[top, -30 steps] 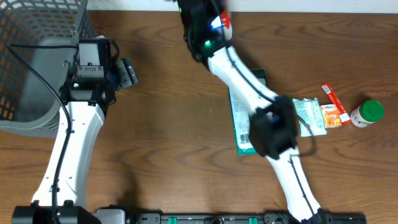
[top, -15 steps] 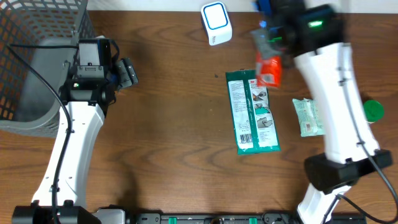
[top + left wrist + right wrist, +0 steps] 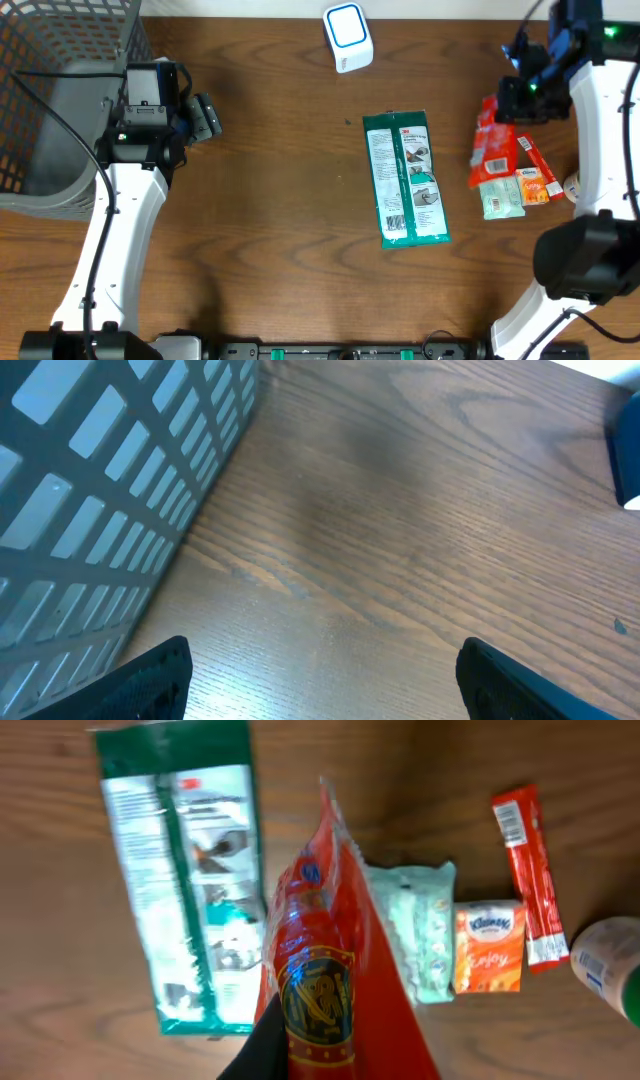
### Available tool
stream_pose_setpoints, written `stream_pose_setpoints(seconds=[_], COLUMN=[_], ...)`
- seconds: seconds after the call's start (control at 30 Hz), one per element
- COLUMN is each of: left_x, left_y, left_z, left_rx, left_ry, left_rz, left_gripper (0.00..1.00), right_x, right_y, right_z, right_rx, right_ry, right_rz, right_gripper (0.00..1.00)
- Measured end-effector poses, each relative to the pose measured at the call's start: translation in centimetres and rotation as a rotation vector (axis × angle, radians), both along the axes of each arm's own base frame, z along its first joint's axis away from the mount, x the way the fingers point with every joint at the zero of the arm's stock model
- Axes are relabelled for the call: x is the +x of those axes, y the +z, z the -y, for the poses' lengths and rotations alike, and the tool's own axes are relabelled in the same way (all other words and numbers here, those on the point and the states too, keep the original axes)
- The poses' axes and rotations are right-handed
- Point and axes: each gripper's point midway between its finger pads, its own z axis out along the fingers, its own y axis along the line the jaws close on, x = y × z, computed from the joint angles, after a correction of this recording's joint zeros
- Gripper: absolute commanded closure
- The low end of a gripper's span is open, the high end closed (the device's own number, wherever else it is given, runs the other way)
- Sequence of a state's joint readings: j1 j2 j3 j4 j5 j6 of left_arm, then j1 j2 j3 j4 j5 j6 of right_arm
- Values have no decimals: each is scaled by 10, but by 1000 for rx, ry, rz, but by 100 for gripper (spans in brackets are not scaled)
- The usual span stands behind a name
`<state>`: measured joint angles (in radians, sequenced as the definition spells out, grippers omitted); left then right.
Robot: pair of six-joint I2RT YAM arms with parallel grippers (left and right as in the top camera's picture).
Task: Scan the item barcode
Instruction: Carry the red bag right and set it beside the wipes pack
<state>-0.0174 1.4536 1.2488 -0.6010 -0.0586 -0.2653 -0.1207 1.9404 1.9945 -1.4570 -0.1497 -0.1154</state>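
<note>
My right gripper (image 3: 522,97) is shut on a red packet (image 3: 494,146) that hangs from it at the right side of the table, above the small items there. The right wrist view shows this red packet (image 3: 340,970) in the lower middle, with a dark finger (image 3: 262,1045) against its left side. At the back centre stands the white scanner with a blue face (image 3: 348,37), well to the left of the packet. My left gripper (image 3: 206,117) is open beside the basket, its fingertips (image 3: 150,678) wide apart over bare wood.
A long green packet (image 3: 405,180) lies mid-table. Under the red packet lie a pale tissue pack (image 3: 425,930), an orange Kleenex pack (image 3: 490,945), a red stick sachet (image 3: 528,870) and a bottle (image 3: 610,970). A grey mesh basket (image 3: 60,90) fills the far left.
My right arm has swung from the scanner at the back over to the right side, carrying the red packet. The left arm has not moved.
</note>
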Motion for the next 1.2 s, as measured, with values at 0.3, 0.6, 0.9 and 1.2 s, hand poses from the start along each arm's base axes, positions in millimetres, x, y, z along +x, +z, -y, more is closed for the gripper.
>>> stream_pose_setpoints(seconds=[0.3,0.6,0.9,1.2], left_x=[0,0,0,0], left_y=[0,0,0,0], left_z=[0,0,0,0], left_rx=[0,0,0,0], left_ry=[0,1,1,0], left_rz=[0,0,0,0], left_gripper=[15,15,15,15], right_x=[12,-10,-3,1], right_y=[-75,-106,-94,-68], right_z=[50,61,58,-9], right_rx=[3,-1,74,364], right_ry=[-70,-46,-123,-75], right_rz=[39,-29,-4,-3], right_gripper=[99,34,36,71])
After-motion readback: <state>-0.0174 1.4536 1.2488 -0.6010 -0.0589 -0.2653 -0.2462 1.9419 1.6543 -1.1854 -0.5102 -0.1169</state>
